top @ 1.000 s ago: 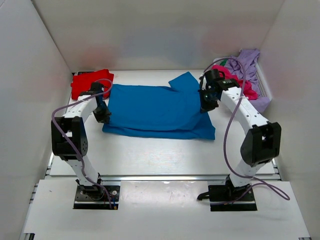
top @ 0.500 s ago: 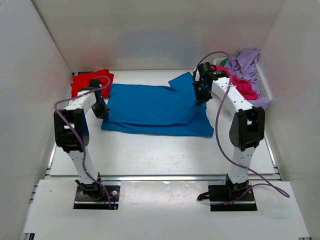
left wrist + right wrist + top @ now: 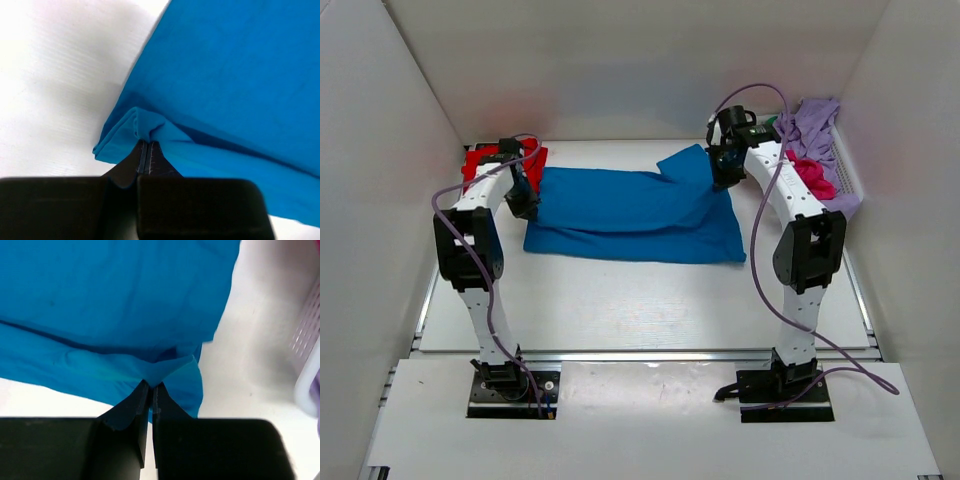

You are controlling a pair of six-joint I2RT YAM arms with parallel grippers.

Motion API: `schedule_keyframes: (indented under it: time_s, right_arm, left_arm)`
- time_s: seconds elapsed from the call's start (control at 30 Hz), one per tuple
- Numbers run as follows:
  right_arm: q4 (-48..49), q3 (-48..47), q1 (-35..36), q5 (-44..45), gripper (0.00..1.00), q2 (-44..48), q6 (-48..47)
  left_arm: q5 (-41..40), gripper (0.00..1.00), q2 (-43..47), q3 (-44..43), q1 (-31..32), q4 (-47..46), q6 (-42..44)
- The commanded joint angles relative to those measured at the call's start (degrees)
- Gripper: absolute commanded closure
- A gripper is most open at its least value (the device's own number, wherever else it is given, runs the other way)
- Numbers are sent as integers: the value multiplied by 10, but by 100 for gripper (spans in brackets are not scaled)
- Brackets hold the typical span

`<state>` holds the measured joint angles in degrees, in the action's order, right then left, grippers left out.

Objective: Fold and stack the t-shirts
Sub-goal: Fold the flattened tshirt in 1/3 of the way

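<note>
The blue t-shirt [image 3: 630, 215] lay spread across the middle of the bench [image 3: 640, 300], toward 12 o'clock in the overhead view. It was partly folded, with 1 sleeve poking out at its far right corner. The left gripper [image 3: 525, 200] had its jaws closed on a bunched tuck at the shirt's 9 o'clock edge. The right gripper [image 3: 722, 170] had its jaws clamped on a similar pinch at the 3 o'clock edge.

The cloth looked thin, light and limp. It would likely sag between the 2 holds and slide easily on the smooth bench. The end edges seemed the right places to grip, taking both layers so the fold would not open.

The red t-shirt [image 3: 480, 165] sat at 10 o'clock, just behind the left gripper; whether it touched the blue one could not be told. At 2 o'clock a white slatted basket [image 3: 850, 175] held a magenta t-shirt [image 3: 810, 178] and a lilac t-shirt [image 3: 815, 125], close beside the right arm. Its rim could crowd a wide swing on that side.
</note>
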<state>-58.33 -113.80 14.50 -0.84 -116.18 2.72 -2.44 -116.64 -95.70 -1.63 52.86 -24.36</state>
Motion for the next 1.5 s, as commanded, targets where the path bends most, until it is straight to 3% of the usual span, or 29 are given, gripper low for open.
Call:
schedule_keyframes:
  time_s: [0.0,0.2,0.3,0.43,0.5,0.53,0.67,0.87,1.03,1.3,1.47]
  right_arm:
    - [-4,-42,1,8,100,-22,-10]
    - [15,-54,2,7,100,-52,-10]
    - [34,-64,4,37,94,-64,-9]
    - [44,-103,4,111,67,-81,0]
    - [23,-152,-1,144,51,-84,17]
    - [20,-156,-2,152,49,-76,20]
    - [11,-100,-28,147,43,-13,55]
    - [46,145,-46,101,48,106,88]
    - [84,312,-41,76,47,190,123]
    - [134,450,-30,44,41,264,182]
    - [146,464,-23,28,40,259,194]
  left_arm:
    - [-8,100,-2,-12,1,22,14]
    - [-7,100,-17,7,4,9,14]
    - [-4,85,-22,10,4,-14,10]
    - [-13,53,-19,-15,-4,-31,3]
    - [-39,47,-11,-50,-10,-17,3]
    - [-51,43,-5,-57,-11,-7,6]
    - [-65,45,15,-44,-16,36,33]
    - [-53,48,98,169,7,-3,55]
    - [-55,45,142,265,27,-48,37]
    - [-82,41,200,291,42,-110,-26]
    - [-95,35,165,262,37,-109,-35]
